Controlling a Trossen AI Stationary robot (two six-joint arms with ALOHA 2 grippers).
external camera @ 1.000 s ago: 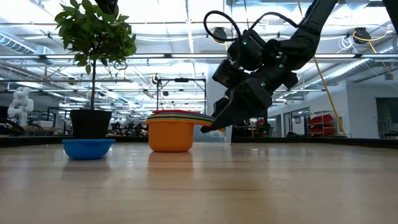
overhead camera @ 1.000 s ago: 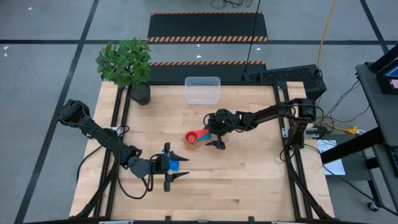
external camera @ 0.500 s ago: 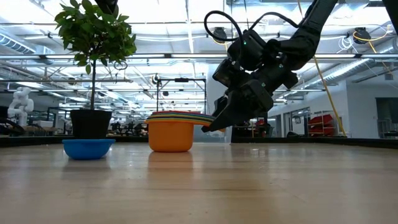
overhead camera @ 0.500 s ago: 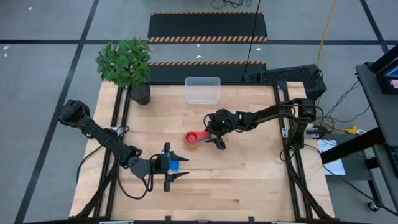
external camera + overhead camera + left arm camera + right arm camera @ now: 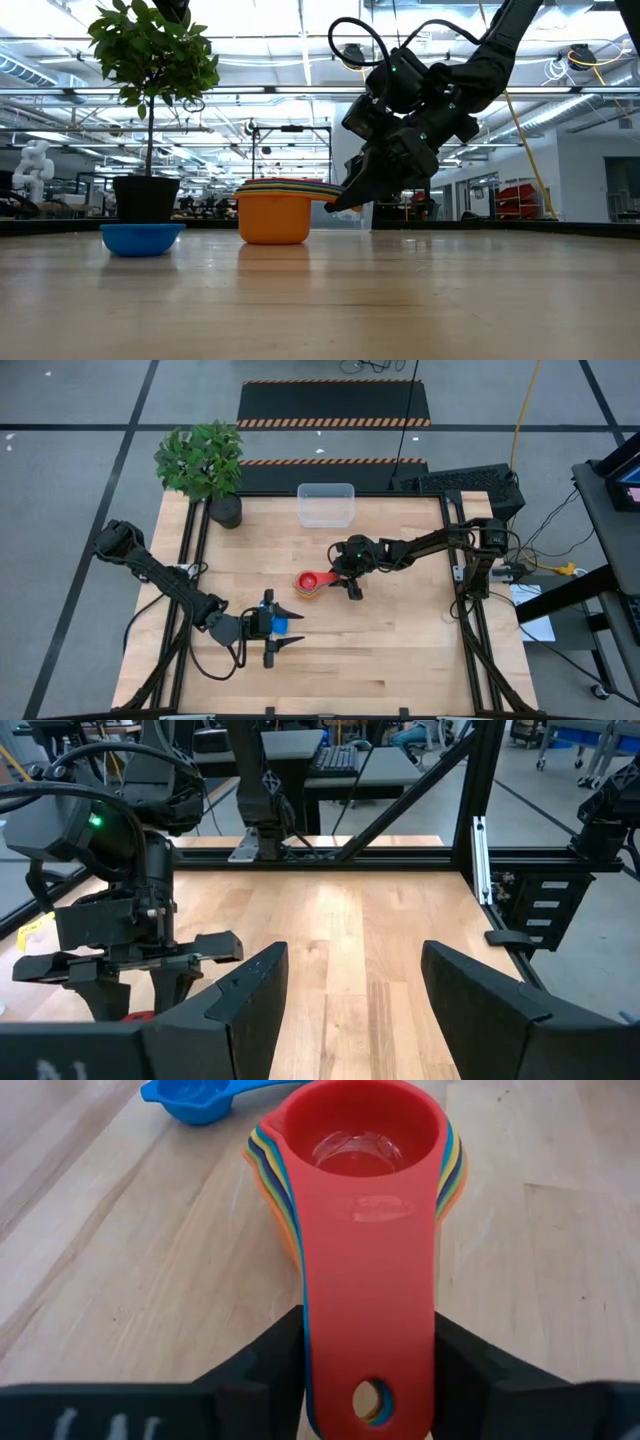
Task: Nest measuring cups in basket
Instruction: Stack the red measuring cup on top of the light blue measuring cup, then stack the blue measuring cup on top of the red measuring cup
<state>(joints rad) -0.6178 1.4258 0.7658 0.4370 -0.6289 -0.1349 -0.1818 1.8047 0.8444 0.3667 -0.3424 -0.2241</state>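
A stack of nested measuring cups [image 5: 309, 582], red on top and orange at the bottom [image 5: 273, 222], stands on its base on the table's middle. My right gripper [image 5: 347, 584] is at the stack's right, closed on the handles. One light blue cup [image 5: 280, 626] rests on its base alone on the table [image 5: 142, 238], nearer the front. My left gripper [image 5: 292, 629] hangs open above it, with nothing between its fingers [image 5: 250, 1000]. The clear basket [image 5: 326, 504] stands at the table's far edge. My right gripper pinches the stacked handles [image 5: 370, 1370] between its two fingers [image 5: 270, 1360], one on each long edge, near the free end with the hole. The fingers slant down from the table's right side and run along the handles [image 5: 335, 196]. The stack stands upright on the table.
A dark pot with a green plant [image 5: 207, 463] stands at the far left corner. Black frame rails run along the table's left and right sides [image 5: 455, 540]. Bare wood lies between the stack and the basket.
My right gripper's fingers have drawn together onto the handles of the stack. The stack stays standing where it was. The left arm has kept still.
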